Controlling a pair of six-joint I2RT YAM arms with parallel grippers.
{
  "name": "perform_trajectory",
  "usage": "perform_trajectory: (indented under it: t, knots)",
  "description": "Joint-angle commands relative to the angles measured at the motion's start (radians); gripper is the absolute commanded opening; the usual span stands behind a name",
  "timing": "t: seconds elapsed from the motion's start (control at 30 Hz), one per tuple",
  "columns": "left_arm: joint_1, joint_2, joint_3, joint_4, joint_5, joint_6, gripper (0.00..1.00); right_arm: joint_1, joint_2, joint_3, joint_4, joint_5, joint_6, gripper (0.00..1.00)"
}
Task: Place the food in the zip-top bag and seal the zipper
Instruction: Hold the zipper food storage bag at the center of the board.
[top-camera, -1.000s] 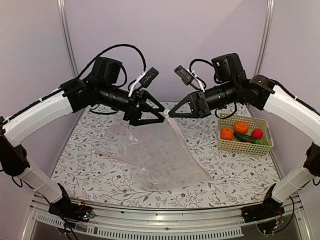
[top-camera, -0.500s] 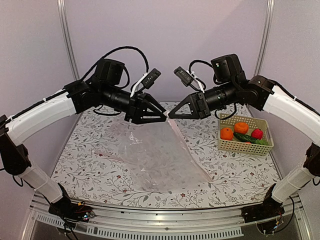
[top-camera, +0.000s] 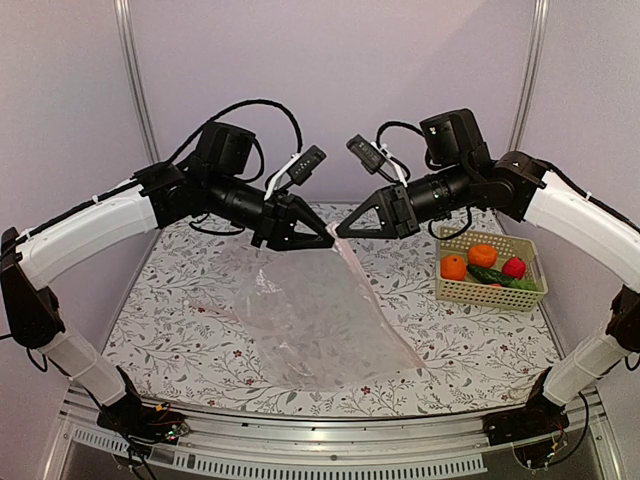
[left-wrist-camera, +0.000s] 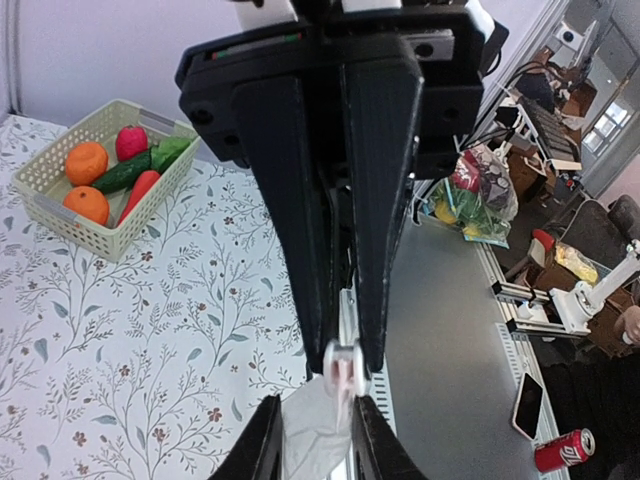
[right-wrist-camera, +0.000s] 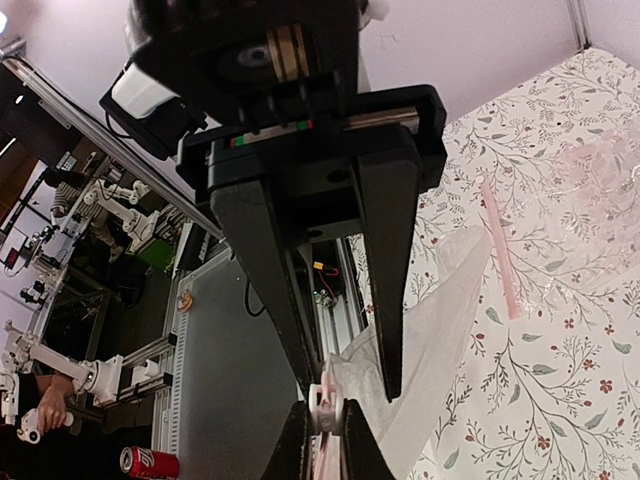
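Observation:
The clear zip-top bag (top-camera: 310, 320) hangs from its top corner between the two grippers, and its lower part rests on the floral cloth. The pinkish zipper (top-camera: 385, 315) runs down its right edge. My right gripper (top-camera: 340, 232) is shut on the white slider (right-wrist-camera: 325, 400), also seen as the slider (left-wrist-camera: 343, 372). My left gripper (top-camera: 326, 240) faces it tip to tip. Its jaws stand a narrow gap apart with bag plastic (left-wrist-camera: 315, 440) between them. The food (top-camera: 485, 268) lies in the basket: two oranges, a green cucumber and a red fruit.
The pale lattice basket (top-camera: 490, 295) stands at the right side of the table, right of the bag. Metal posts (top-camera: 135, 90) rise at both back corners. An aluminium rail (top-camera: 320, 435) runs along the near edge between the arm bases.
The left jaws have narrowed from wide open onto the bag's top edge. The bag's left side lies nearly as before. The right gripper has kept its hold.

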Motion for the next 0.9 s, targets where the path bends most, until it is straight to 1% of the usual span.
perform_trajectory:
  t: [0.0, 0.07, 0.43, 0.87]
  knots:
    - [-0.009, 0.002, -0.008, -0.010, 0.002, 0.001, 0.24, 0.006, 0.019, -0.006, -0.004, 0.017, 0.000, 0.00]
    - [-0.009, 0.001, -0.009, -0.004, 0.005, -0.004, 0.23, 0.007, 0.020, -0.006, -0.010, 0.021, -0.002, 0.00]
    - [-0.009, -0.005, -0.016, 0.011, 0.004, -0.010, 0.01, 0.007, 0.024, -0.006, -0.029, 0.043, -0.006, 0.00]
    - [0.004, -0.008, -0.030, 0.038, -0.033, -0.037, 0.00, 0.007, 0.036, -0.012, -0.050, 0.079, -0.025, 0.00]
